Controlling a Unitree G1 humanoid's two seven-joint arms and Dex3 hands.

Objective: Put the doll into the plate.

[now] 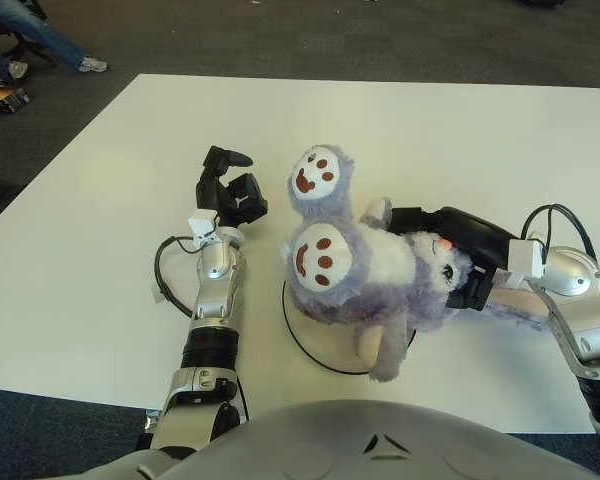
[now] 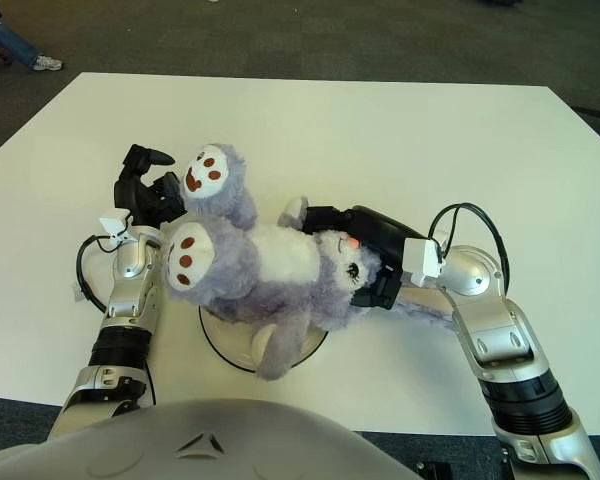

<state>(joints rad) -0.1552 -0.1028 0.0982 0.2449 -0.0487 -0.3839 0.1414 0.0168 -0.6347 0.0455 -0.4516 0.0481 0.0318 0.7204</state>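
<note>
The right hand (image 1: 460, 262) is clamped on the head of the fluffy purple-and-white plush doll (image 1: 365, 275), which lies over the white round plate with a dark rim (image 1: 315, 352) on the white tabletop (image 1: 100, 200). The left hand (image 1: 228, 190) shows left of the doll's 2 paws, fingers curled, holding nothing.
</note>
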